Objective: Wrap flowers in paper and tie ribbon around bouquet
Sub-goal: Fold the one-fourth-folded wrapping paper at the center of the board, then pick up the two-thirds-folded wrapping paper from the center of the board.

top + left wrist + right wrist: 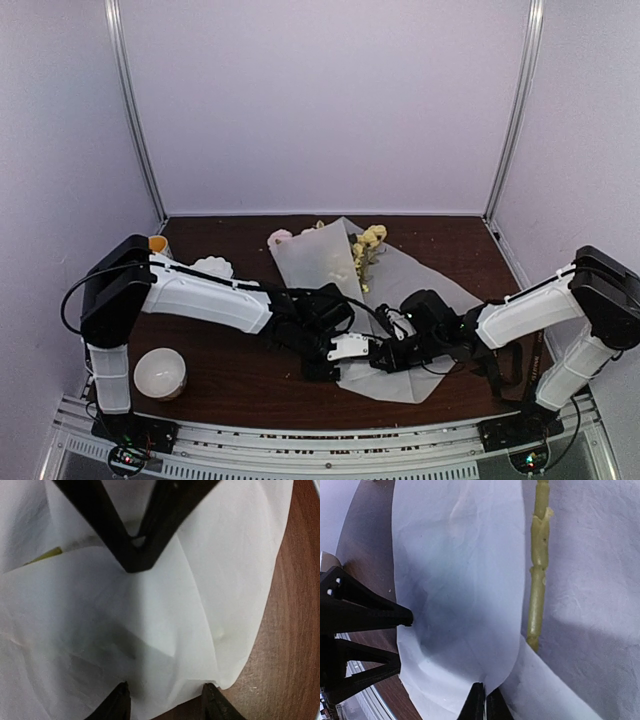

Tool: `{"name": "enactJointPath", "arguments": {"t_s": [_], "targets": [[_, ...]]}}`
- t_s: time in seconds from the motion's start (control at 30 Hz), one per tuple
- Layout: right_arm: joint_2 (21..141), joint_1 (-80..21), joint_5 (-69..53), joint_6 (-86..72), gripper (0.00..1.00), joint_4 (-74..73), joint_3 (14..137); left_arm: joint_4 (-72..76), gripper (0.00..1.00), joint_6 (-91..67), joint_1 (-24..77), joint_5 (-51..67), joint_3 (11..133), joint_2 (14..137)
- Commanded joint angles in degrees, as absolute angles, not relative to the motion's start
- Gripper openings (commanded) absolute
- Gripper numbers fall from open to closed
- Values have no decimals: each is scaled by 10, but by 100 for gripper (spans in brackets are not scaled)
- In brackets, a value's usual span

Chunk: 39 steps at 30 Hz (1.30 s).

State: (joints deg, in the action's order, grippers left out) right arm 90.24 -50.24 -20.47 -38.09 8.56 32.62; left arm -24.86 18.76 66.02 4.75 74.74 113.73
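Two arms reach in low over the table and meet at the near part of the paper; the sheet lies right of centre on the dark wood, one side folded over into a flap. The flowers lie on the sheet toward its far end, yellow blooms showing just beside the flap's far edge; in the right wrist view a pale green stem runs along the lower layer close beside the flap's edge, its near end tucked under the paper.

The right gripper has its fingers together, and the flap's near corner runs straight into the tips, so it looks nipped there; in the left wrist view the same tips form a black V resting on the top of the flap. The left gripper has its fingers apart, one on either side of the flap's rounded corner, where the paper ends and bare wood begins; whether the pads touch the paper I cannot tell.

A white bowl sits near the left arm's base, well apart from the paper.
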Motion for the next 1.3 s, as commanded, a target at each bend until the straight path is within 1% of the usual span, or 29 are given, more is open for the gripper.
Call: {"name": "enactJointPath", "arguments": {"t_s": [0.0,0.07,0.17,0.23,0.33,0.47,0.53,0.6,0.67,0.73,0.8,0.87,0.97,1.0,1.03,1.07,1.1,1.27], "targets": [[867,-500,-150,-379,8,5,331,-264,53,212,664,66,766,1160],[849,-499,-127,-370,13,-28,347,-267,53,208,665,69,774,1174],[822,-499,-94,-358,15,-83,367,-266,53,204,665,68,775,1179],[796,-498,-69,-357,21,-108,378,-268,53,206,665,68,777,1180],[750,-498,-16,-366,25,-152,389,-286,53,212,665,76,792,1191],[679,-497,75,-424,29,-223,385,-310,51,237,665,93,809,1198],[648,-496,100,-462,30,-273,377,-323,51,257,665,98,819,1201],[620,-496,73,-502,30,-319,367,-351,51,270,664,99,838,1211],[591,-499,20,-542,32,-346,345,-374,50,278,665,103,854,1221],[564,-513,1,-589,33,-401,334,-383,50,282,664,110,860,1226],[533,-548,2,-648,36,-450,328,-386,49,284,664,119,863,1229],[492,-591,3,-725,39,-452,317,-387,49,283,664,127,864,1232],[459,-629,30,-826,51,-442,318,-392,49,284,665,139,865,1236],[460,-636,42,-840,57,-441,325,-396,48,286,665,141,867,1236],[470,-637,52,-838,66,-442,336,-400,48,289,665,141,870,1237],[485,-638,63,-824,96,-444,348,-402,48,292,664,142,872,1237],[508,-638,67,-809,100,-450,368,-402,48,294,664,142,873,1237],[618,-629,70,-747,100,-487,423,-412,48,304,664,146,887,1236]]}}
